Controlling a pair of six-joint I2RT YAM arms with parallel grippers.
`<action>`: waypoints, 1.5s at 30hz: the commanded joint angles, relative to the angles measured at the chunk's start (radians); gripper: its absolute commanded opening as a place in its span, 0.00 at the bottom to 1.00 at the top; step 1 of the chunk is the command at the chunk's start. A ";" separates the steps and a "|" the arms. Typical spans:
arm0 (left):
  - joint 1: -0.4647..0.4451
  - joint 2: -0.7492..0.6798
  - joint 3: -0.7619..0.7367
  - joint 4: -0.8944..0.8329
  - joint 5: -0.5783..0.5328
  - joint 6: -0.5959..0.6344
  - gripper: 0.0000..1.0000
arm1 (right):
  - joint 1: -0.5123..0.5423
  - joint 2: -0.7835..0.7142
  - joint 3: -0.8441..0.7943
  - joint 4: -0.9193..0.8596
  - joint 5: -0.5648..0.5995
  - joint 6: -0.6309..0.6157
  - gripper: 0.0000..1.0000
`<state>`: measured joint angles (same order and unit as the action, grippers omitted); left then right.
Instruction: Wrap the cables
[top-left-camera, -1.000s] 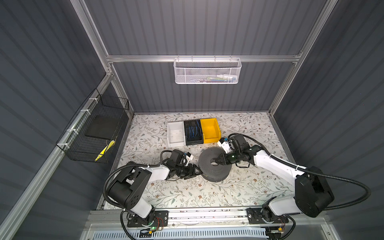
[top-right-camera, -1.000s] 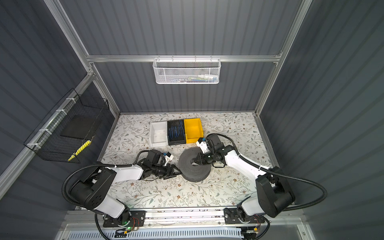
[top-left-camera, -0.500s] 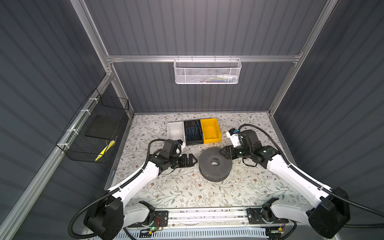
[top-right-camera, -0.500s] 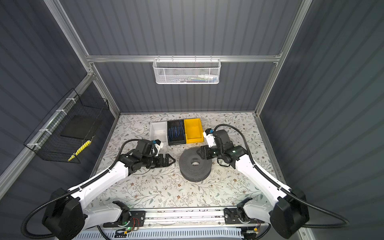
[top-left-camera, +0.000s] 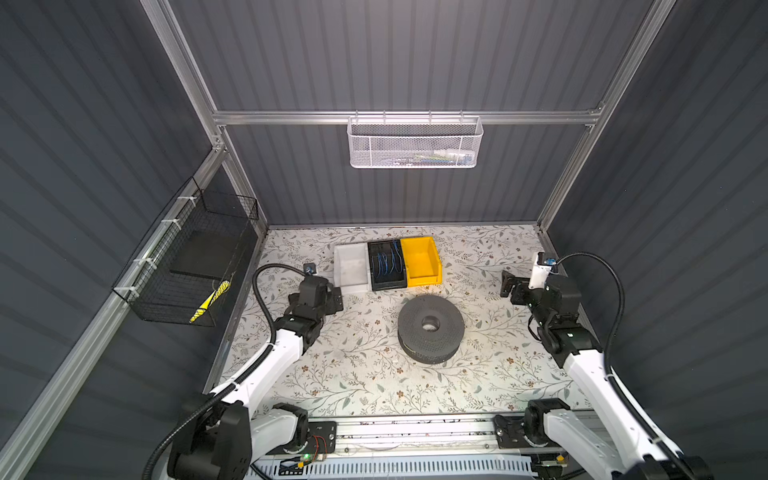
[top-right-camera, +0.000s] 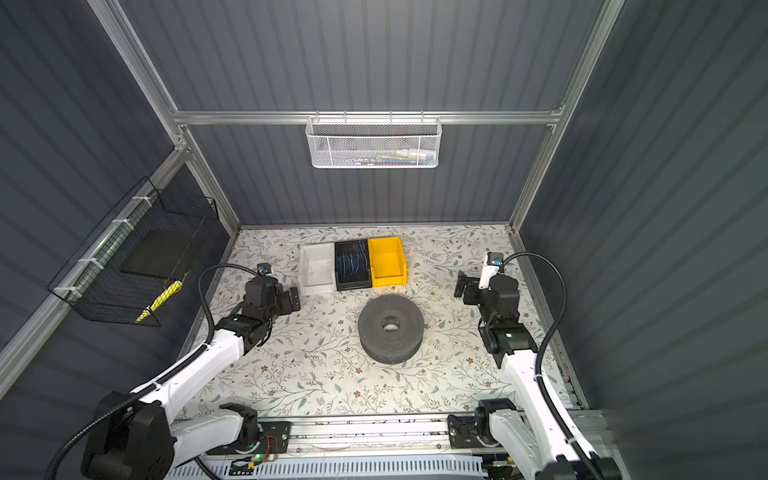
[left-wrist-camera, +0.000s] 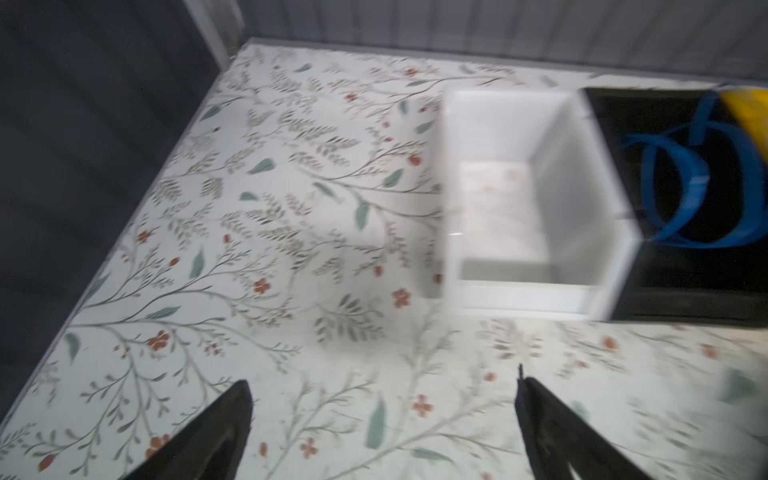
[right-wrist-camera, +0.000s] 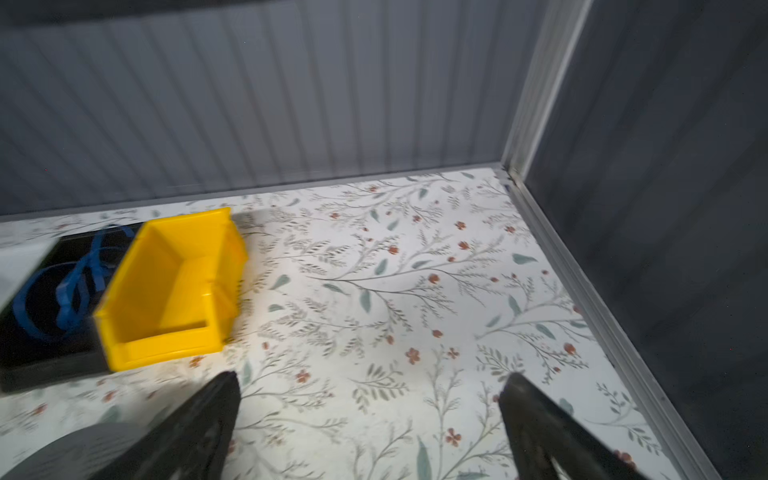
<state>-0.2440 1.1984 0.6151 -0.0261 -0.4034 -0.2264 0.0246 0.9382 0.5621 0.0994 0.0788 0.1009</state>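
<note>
A long yellow thing lies in the black wire basket on the left wall. A dark grey spool (top-left-camera: 430, 328) (top-right-camera: 390, 328) lies flat mid-table, its edge also showing in the right wrist view (right-wrist-camera: 62, 453). My left gripper (top-left-camera: 336, 298) (top-right-camera: 293, 299) hangs to the spool's left, near the white bin. In the left wrist view it (left-wrist-camera: 382, 382) is open with only the tablecloth between its fingers. My right gripper (top-left-camera: 508, 284) (top-right-camera: 460, 284) hangs to the spool's right. It (right-wrist-camera: 370, 378) is open and empty too.
Three bins stand in a row behind the spool: a white bin (top-left-camera: 351, 286), a black bin (top-left-camera: 388, 283) holding short blue wires, and a yellow bin (top-left-camera: 424, 278). A black wire basket (top-left-camera: 183, 282) hangs on the left wall, a white mesh basket (top-left-camera: 415, 145) on the back wall.
Both arms have drawn back from the spool, the left one leftward and the right one rightward. Both grippers have opened wide.
</note>
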 joint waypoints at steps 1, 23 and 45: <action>0.058 0.099 -0.066 0.276 -0.045 0.113 1.00 | -0.031 0.046 -0.141 0.320 -0.006 -0.001 0.99; 0.137 0.519 -0.151 0.950 0.026 0.198 1.00 | -0.133 0.533 -0.247 0.907 -0.170 -0.015 0.99; 0.140 0.518 -0.160 0.965 0.025 0.200 1.00 | -0.117 0.524 -0.222 0.845 -0.185 -0.044 0.99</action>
<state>-0.1078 1.7229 0.4526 0.9138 -0.3878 -0.0147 -0.0975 1.4597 0.3218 0.9489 -0.1116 0.0700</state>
